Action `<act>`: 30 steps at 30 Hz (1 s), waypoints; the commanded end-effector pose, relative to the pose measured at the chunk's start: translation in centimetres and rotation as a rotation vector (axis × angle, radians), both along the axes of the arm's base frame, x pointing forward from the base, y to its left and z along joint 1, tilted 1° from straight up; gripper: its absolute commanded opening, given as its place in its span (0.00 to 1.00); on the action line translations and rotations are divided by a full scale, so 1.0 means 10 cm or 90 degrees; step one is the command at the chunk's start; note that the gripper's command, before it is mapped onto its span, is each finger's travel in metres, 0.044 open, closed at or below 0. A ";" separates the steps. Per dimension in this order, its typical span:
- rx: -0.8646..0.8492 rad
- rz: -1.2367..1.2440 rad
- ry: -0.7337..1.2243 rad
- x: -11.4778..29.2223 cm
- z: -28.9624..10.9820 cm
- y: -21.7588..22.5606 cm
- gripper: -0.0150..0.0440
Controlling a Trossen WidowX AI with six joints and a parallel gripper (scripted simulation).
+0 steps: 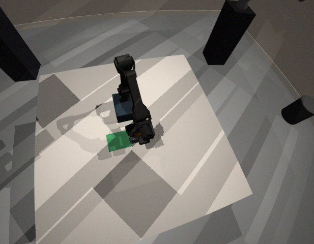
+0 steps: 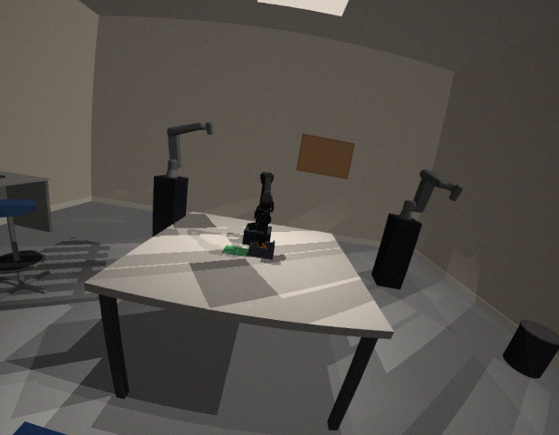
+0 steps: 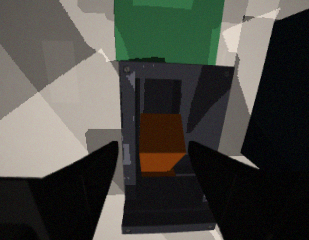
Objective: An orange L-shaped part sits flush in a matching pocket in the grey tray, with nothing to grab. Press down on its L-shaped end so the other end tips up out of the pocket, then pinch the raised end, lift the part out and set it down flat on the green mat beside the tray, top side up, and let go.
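The orange part (image 3: 161,140) (image 1: 137,133) (image 2: 257,244) sits tipped in the pocket of the grey tray (image 3: 214,100) (image 2: 264,253), with its near end raised above the tray top. My gripper (image 3: 153,146) (image 1: 141,136) (image 2: 261,239) is low over the tray and open. One finger stands on each side of the raised end, with a gap on both sides. The green mat (image 3: 164,35) (image 1: 116,142) (image 2: 235,250) lies flat right beside the tray's far side in the wrist view. The part's far end is hidden in the dark pocket.
The arm's dark blue base block (image 1: 122,110) (image 2: 251,231) (image 3: 284,100) stands close behind the tray. Tall dark pillars (image 1: 228,31) (image 1: 12,52) and a dark cylinder (image 1: 298,109) stand on the floor off the table.
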State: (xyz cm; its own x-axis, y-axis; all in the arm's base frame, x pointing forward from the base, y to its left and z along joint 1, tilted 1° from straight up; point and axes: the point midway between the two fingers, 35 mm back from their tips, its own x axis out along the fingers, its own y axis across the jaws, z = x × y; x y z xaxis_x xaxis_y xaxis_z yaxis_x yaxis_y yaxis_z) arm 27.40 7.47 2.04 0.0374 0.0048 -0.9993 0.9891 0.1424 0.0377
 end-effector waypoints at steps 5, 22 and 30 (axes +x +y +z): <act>0.000 -0.003 0.004 -0.02 -0.10 0.00 0.73; -0.001 0.000 0.002 -0.01 -0.06 0.00 0.30; 0.000 0.000 0.002 -0.01 -0.05 0.00 0.25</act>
State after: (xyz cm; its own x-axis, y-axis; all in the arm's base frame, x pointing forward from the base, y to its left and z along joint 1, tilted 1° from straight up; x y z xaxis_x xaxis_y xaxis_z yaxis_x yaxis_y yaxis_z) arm 27.28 7.44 1.35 0.0333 0.0036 -0.9994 0.9893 0.1422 0.0334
